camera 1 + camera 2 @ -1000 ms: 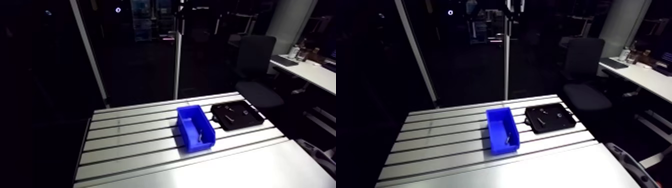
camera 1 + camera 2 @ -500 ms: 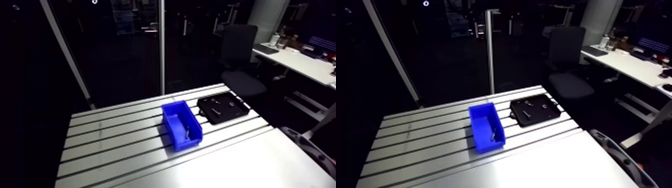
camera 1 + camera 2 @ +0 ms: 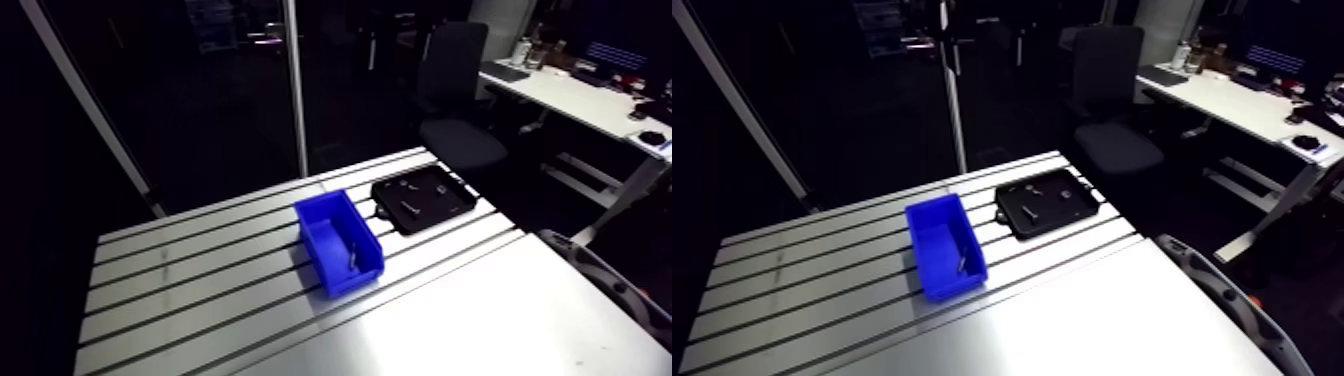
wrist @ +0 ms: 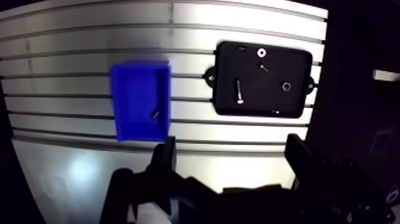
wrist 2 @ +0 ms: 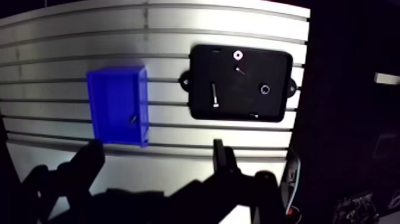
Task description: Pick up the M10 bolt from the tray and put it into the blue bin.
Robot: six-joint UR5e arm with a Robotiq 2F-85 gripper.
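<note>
Empty claw [image 4: 231,164], spread wide. Ahead of it: short, slim, greyish bolt [image 4: 156,113] inside blue bin [image 4: 123,101], just beside black tray [image 4: 263,102] on slotted surface [image 4: 71,89].

the table [image 4: 71,65] under me is bare aluminium, brushed, with a soft sheen. the bin [image 4: 131,95] looks like smooth blue plastic. the tray [image 4: 262,101] is matt black; the bolt [image 4: 238,90] on it, bright metal. my fingers [image 4: 165,161] are matt black.

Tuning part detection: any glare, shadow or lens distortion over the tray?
Wrist view: the wide lens bows the slots of the table; glare on bare metal, none on the tray; the bolt reads clearly. Arm view: table lit, tray parts mere specks.
</note>
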